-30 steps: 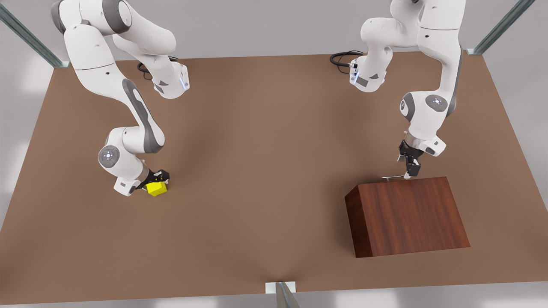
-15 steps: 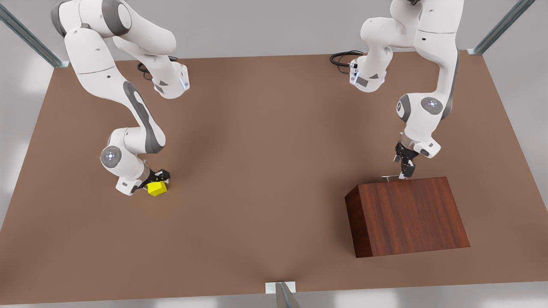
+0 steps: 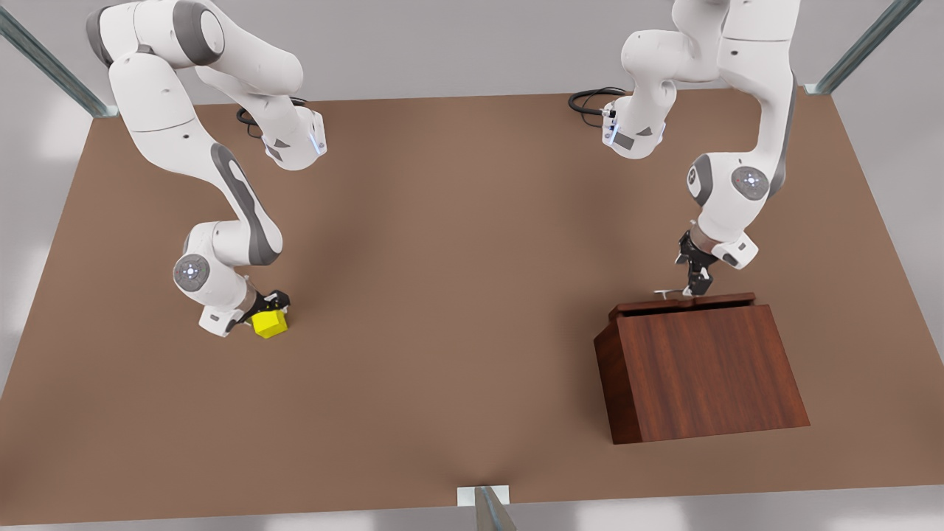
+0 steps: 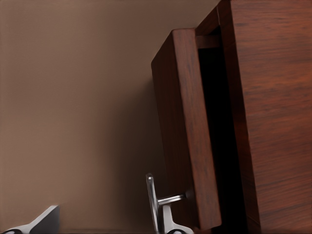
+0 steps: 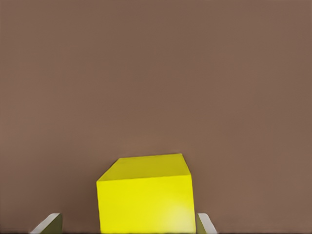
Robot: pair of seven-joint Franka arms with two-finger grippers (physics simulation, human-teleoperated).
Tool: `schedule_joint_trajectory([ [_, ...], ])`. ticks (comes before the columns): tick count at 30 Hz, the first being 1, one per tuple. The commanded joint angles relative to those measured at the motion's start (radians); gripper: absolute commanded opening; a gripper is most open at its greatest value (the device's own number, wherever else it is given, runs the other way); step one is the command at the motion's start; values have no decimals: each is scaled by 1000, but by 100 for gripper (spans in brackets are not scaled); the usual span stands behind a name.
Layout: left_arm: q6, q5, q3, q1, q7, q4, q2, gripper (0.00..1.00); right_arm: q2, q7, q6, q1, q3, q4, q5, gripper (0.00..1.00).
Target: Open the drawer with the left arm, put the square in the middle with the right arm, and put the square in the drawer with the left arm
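Slid slightly out of the wooden box (image 3: 704, 372), the reddish-brown wood-grain drawer (image 3: 686, 302) is hooked at its silver handle (image 3: 667, 293) by one finger of the open left tool (image 3: 695, 284). At the front view's left, the right tool (image 3: 269, 310) has its open fingers around the small yellow cube (image 3: 270, 324) on the brown surface (image 3: 442, 295).

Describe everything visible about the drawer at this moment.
The drawer is a dark reddish-brown wood-grain panel with a slim silver bar handle on short posts. It is pulled out a little from the wooden box, leaving a narrow dark gap behind its front; the left wrist view shows that slit but not the inside. It sits on the box's far side, on the front view's right. The left gripper is at the handle, its fingers wide apart, one hooked behind the bar.
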Motion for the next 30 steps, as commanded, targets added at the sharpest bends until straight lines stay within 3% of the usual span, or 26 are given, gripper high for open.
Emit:
schedule_joint_trajectory([
  [1,1,0,0,-1,-2,0,0,100,0,-1,0,0,0,0,0,100],
  [27,-149,6,2,-2,-43,-2,-53,100,100,17,75,6,-14,11,14,100],
  [28,-154,6,2,-2,-43,-2,-55,100,100,17,75,8,-15,11,14,96],
  [30,-178,4,2,-2,-43,-2,-64,100,100,17,75,9,-15,15,12,63],
])
